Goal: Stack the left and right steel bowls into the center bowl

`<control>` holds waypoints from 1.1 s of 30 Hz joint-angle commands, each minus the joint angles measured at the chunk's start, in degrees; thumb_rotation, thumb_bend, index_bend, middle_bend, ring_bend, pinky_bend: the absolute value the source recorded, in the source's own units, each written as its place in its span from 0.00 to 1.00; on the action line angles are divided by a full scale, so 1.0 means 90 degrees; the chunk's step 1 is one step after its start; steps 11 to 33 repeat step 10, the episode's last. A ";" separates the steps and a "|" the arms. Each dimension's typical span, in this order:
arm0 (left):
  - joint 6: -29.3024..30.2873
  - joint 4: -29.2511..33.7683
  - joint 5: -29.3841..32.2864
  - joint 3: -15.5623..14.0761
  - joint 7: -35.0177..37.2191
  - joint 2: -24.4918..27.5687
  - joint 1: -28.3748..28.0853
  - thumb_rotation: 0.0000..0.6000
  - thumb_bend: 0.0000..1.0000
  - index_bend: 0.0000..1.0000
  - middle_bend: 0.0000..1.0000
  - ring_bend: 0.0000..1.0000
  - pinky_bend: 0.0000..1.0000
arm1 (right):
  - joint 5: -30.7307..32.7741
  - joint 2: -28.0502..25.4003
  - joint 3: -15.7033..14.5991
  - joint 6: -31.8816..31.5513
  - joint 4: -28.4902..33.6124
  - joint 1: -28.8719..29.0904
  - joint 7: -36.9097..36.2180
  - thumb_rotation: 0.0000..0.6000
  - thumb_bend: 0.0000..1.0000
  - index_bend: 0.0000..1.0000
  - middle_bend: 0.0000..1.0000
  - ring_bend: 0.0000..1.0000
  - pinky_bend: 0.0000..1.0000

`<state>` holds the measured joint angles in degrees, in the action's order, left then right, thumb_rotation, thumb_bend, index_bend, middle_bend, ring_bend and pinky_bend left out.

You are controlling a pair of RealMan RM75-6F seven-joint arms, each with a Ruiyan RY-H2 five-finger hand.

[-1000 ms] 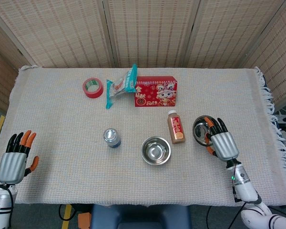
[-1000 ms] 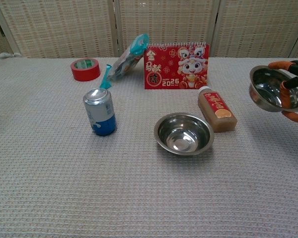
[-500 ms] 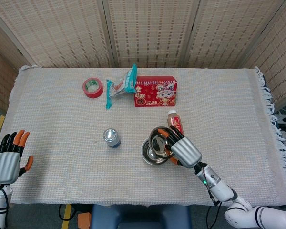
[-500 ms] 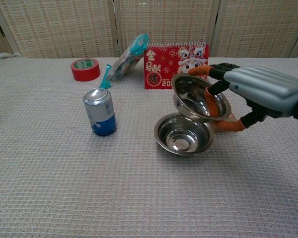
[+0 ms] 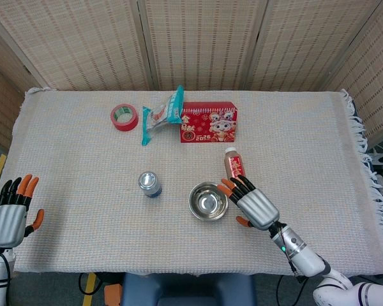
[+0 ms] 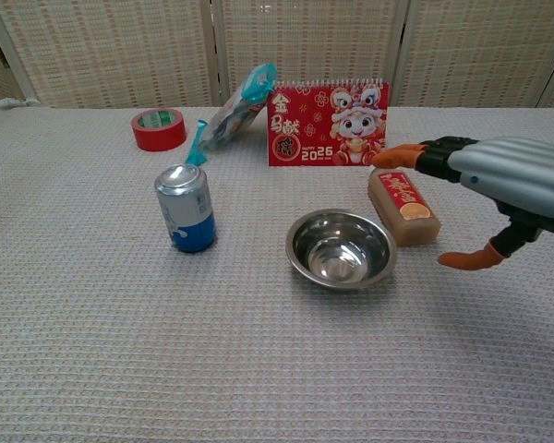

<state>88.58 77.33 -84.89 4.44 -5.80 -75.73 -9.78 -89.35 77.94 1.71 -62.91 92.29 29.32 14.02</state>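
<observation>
A steel bowl (image 5: 208, 201) (image 6: 340, 249) sits at the table's centre; the bowl carried in a moment ago now rests nested inside it, so the two read as one. My right hand (image 5: 252, 203) (image 6: 503, 180) hovers just right of the bowl with fingers spread and nothing in it. My left hand (image 5: 11, 211) stays at the table's left front edge, fingers apart, empty, and out of the chest view. No other steel bowl shows on the left side.
A lying brown bottle (image 5: 234, 169) (image 6: 403, 204) is between the bowl and my right hand. A blue-and-silver can (image 5: 149, 183) (image 6: 186, 207) stands left of the bowl. At the back are a red tape roll (image 5: 124, 116), a teal snack packet (image 5: 163, 115) and a red calendar (image 5: 209, 124).
My right hand carried the steel bowl from the right over the centre bowl, set it inside, let go and drew back to the right. The left hand barely moved.
</observation>
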 commanded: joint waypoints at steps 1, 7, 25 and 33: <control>0.0102 0.0164 -0.0068 -0.0062 -0.0085 0.0139 0.0096 1.00 0.41 0.00 0.00 0.00 0.05 | 0.0281 -0.0533 -0.0172 -0.1224 0.0129 -0.0908 0.0301 1.00 0.13 0.00 0.00 0.00 0.00; 0.0132 0.0755 -0.0008 -0.0132 -0.0222 0.0559 0.0275 1.00 0.41 0.00 0.00 0.00 0.05 | 0.0903 -0.0713 -0.0140 -0.3098 -0.0357 -0.2344 0.0301 1.00 0.13 0.00 0.00 0.00 0.00; 0.0094 0.0927 -0.0011 -0.0136 -0.0269 0.0643 0.0284 1.00 0.41 0.00 0.00 0.00 0.05 | 0.0823 -0.0961 -0.0193 -0.3192 -0.0335 -0.2538 -0.0242 1.00 0.13 0.00 0.00 0.00 0.00; 0.0094 0.0927 -0.0011 -0.0136 -0.0269 0.0643 0.0284 1.00 0.41 0.00 0.00 0.00 0.05 | 0.0823 -0.0961 -0.0193 -0.3192 -0.0335 -0.2538 -0.0242 1.00 0.13 0.00 0.00 0.00 0.00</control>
